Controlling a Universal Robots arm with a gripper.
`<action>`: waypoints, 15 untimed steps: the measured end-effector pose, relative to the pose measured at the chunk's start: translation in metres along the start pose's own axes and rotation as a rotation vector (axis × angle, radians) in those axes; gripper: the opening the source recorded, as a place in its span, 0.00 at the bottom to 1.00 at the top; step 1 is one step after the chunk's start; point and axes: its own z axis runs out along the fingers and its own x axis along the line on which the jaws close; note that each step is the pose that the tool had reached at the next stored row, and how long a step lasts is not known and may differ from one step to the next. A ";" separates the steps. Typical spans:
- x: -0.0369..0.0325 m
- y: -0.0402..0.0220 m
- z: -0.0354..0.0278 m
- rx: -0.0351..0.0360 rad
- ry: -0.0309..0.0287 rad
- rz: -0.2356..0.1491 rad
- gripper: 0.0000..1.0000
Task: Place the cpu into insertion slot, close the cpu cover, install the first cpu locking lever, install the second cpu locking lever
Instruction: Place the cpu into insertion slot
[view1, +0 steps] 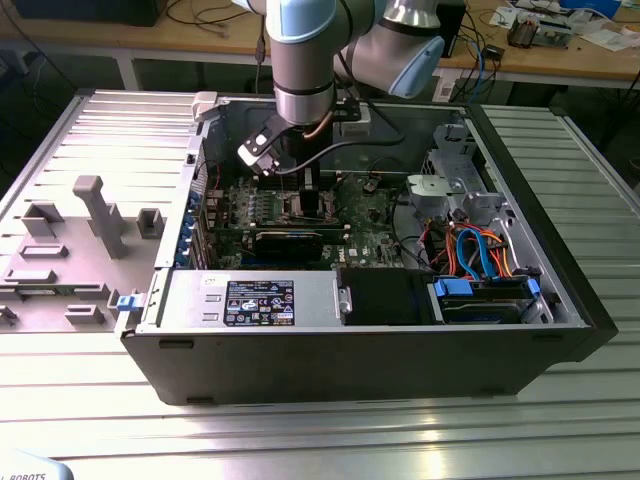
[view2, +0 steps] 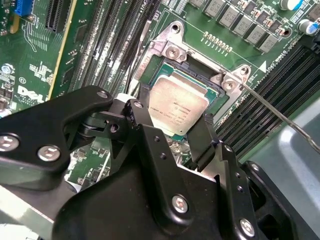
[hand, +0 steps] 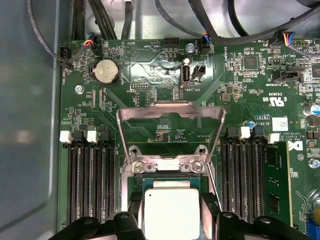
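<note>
The black gripper (view2: 176, 111) clamps its fingers (view2: 206, 137) on opposite edges of the small silvery-grey square cpu (hand: 171, 215) to hold it level at the silver-rimmed insertion slot (hand: 167, 172), mid-board on the green motherboard (hand: 240, 95), its thin silver frame-shaped cpu cover (hand: 170, 111) swung open for access.

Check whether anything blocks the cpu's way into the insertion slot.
Nothing visible does. The cpu lies right at the insertion slot, and the cpu cover is swung open, away from both.
</note>
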 end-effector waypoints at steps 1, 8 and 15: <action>0.0000 -0.0001 0.0007 0.0001 -0.0001 0.000 0.54; 0.0001 -0.0001 0.0012 -0.0002 0.0004 0.000 0.54; 0.0001 -0.0001 0.0015 -0.0002 0.0004 0.000 0.62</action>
